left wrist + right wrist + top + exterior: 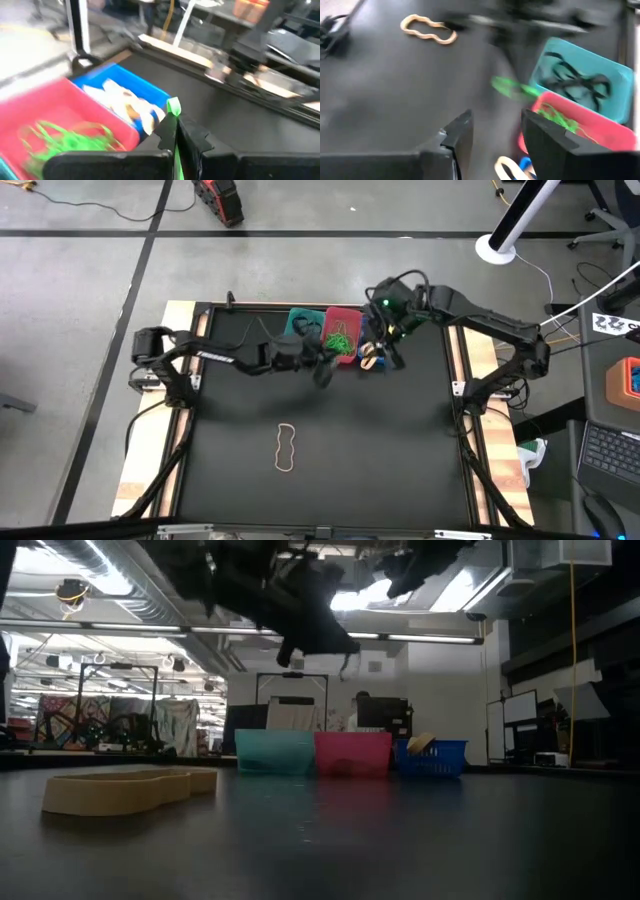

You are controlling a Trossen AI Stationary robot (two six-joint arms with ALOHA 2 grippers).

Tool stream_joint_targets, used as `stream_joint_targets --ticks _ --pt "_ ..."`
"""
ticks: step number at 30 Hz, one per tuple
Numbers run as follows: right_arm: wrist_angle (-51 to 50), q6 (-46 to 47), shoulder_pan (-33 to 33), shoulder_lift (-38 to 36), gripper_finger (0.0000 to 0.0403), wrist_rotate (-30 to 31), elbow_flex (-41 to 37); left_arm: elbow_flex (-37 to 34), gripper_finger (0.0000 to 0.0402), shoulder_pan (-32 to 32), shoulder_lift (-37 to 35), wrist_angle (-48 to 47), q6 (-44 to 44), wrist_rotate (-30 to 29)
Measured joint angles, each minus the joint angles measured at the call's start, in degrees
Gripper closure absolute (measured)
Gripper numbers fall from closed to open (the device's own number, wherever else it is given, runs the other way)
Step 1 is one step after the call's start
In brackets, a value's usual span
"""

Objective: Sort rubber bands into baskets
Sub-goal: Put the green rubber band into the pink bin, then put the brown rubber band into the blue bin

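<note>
The three baskets stand in a row at the far edge of the black bench: the teal basket, the red basket touching it, and the blue basket on the red one's other side, mostly hidden under the right arm in the high view.

The left pincer hangs above the bench just in front of the red basket, towards the teal one. Its fingers are closed on a green band, whose end sticks up between the fingertips; the right wrist view shows the band as a green streak in the air just beside the red basket's near wall.

The right pincer hovers over the blue basket, next to the red one, with its fingers apart and nothing between them.

Inside the red basket lies a tangle of green bands. Black bands lie in the teal basket, on the side of the red one away from the blue. Tan bands lie in the blue basket, one poking above its rim in the low view.

One tan band lies flat on the bench, alone, well apart from the red basket and nearer the front edge, bent into a wavy loop.
</note>
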Motion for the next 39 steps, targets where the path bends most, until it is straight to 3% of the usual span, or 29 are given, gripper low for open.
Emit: stream_joint_targets --ticks 5,12,28,35,39 --pt "-0.2 0.0 5.2 0.0 0.0237 1.0 0.0 0.0 0.0397 5.7 5.8 9.0 6.2 0.0" --pt "-0.1 0.1 10.5 0.0 0.0237 3.0 0.0 0.0 0.0388 11.1 12.2 14.7 5.6 0.0" --pt "0.5 0.0 17.3 1.7 0.0237 3.0 0.0 0.0 0.0271 13.6 15.7 12.7 -2.7 1.0" --pt "0.5 -0.1 17.7 4.5 0.0237 3.0 0.0 0.0 0.0269 12.7 14.5 12.2 -1.1 12.3" --pt "-0.1 -0.2 17.5 6.1 0.0237 3.3 0.0 0.0 0.0272 11.4 11.6 8.6 1.4 15.6"
